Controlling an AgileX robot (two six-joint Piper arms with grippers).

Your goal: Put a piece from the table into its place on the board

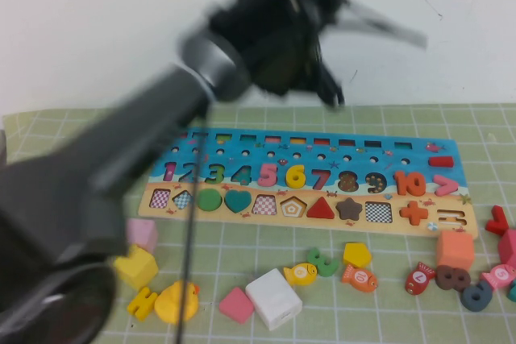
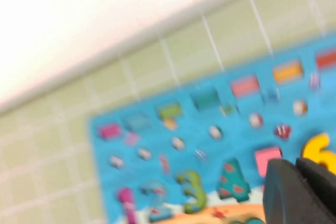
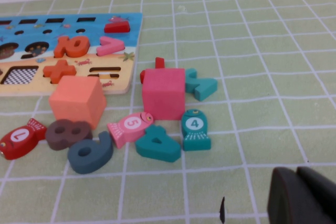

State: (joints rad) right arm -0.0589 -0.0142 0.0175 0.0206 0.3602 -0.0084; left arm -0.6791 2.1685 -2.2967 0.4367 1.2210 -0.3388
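Piece, the yellow numeral 6 [image 1: 296, 175]: lying flat in the digit row of the board [image 1: 451, 153], between the pink 5 [image 1: 268, 175] and the red 7 [image 1: 321, 178], apparently seated in its own recess. Also visible in the left wrist view at the edge, yellow on blue.

Left gripper [image 2: 296, 192]: raised above the board's middle, blurred in the high view; pads pressed together, holding nothing.

Right gripper [image 3: 302, 198]: well above the green mat [image 3: 262, 51], near the loose pieces off the board's right end; closed and empty too.

Handling, judged from looks: light, stiff painted wood, thin and probably a little slick, not fragile. If needing a lift or nudge, best pinched across the narrow upper stem or the outer flanks of the loop, jaws barely wider than the piece, since the neighbouring digits sit just beside it. Little edge showing above the board, so slipping likely.
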